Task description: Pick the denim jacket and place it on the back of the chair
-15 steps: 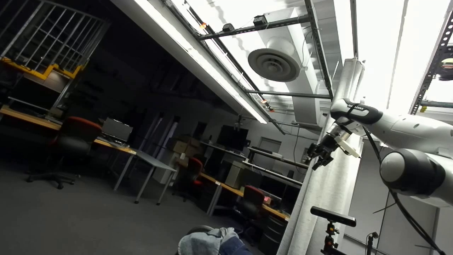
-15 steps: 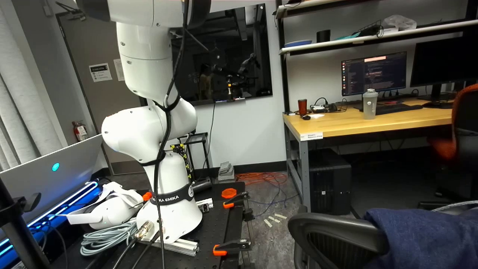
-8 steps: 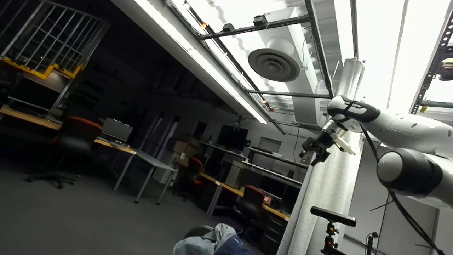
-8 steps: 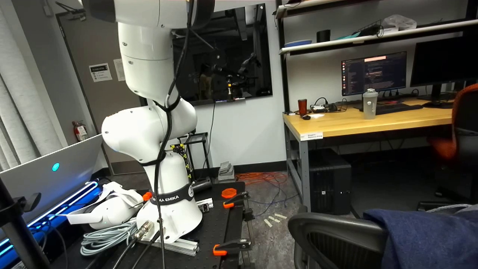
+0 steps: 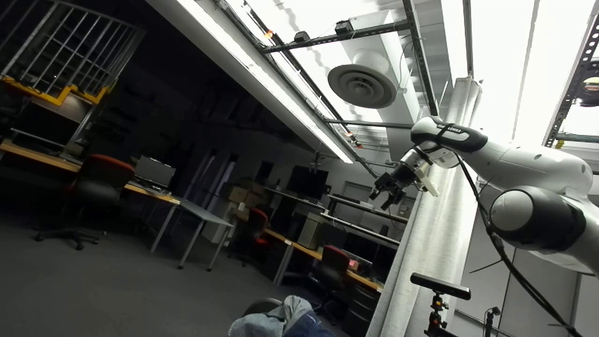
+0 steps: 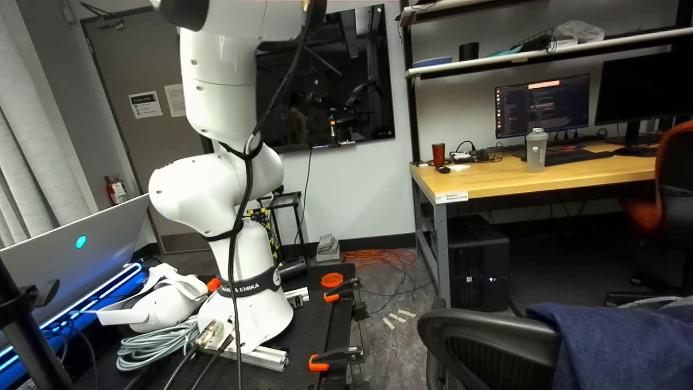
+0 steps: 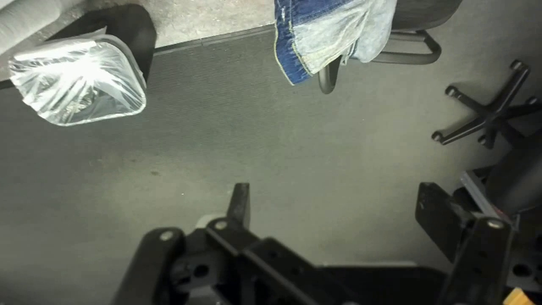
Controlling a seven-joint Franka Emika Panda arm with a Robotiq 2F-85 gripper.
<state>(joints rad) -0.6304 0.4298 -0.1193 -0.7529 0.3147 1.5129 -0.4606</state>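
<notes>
The blue denim jacket (image 7: 334,38), with paler faded areas, is draped over the dark chair (image 7: 417,57) at the top of the wrist view. Exterior views show the jacket (image 5: 262,324) in front of the chair's rounded backrest (image 5: 263,305), and its dark blue side (image 6: 628,346) beside a curved black part of the chair (image 6: 487,336). My gripper (image 5: 379,200) hangs in the air, well above and apart from both. From the wrist, the gripper (image 7: 334,188) stands wide open, with only floor visible between its fingers. The jacket's lower part is cut off in both exterior views.
A bin with a clear liner (image 7: 80,80) stands on the floor, and a wheeled chair base (image 7: 491,112) lies to the right. A camera on a stand (image 5: 440,285) rises below the arm. Clamps (image 6: 338,355) line the robot table's edge, and a desk (image 6: 487,181) stands behind.
In an exterior view the arm and gripper have swung left and slightly up, fingers spreading wider. The jacket shifted a little in the first half second, then stayed put.
</notes>
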